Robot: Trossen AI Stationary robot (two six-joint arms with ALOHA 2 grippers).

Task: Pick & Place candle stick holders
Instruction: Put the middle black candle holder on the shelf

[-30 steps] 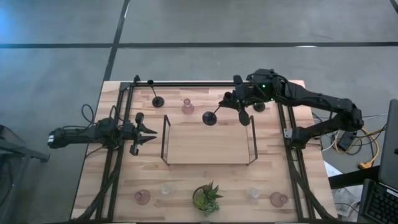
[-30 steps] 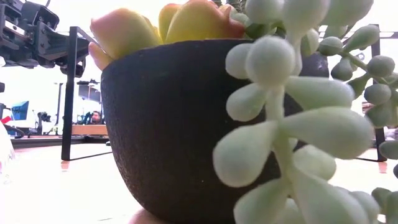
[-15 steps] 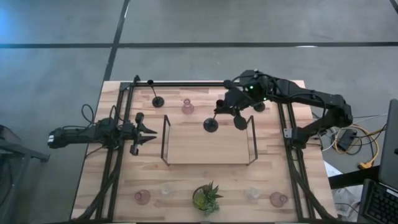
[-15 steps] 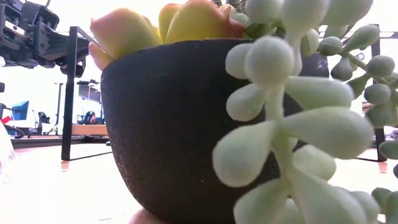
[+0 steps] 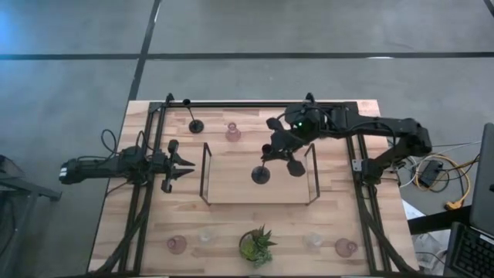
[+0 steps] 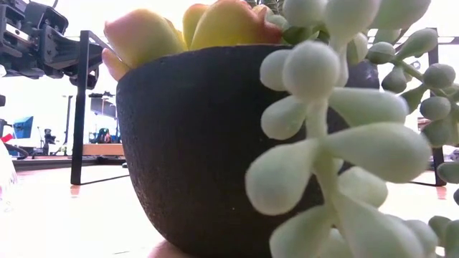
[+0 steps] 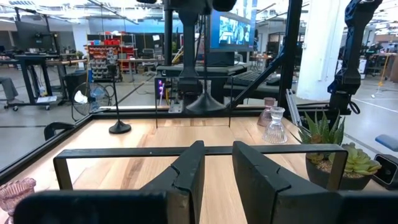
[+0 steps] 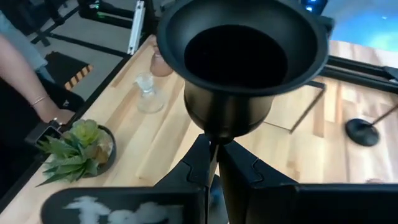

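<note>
Over tray [image 5: 231, 185]: right end effector [image 5: 272, 148] gripping black holder [image 5: 261, 174].

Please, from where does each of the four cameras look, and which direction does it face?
High view: above, straight down on the table; both arms show.
Low view: at table height, nearly filled by the potted plant; an arm's part at the upper left corner.
Left wrist view: past the left gripper across the wooden tray.
Right wrist view: past the right gripper, shut on a black candle stick holder.
Shared: both wrist views show the plant.
</note>
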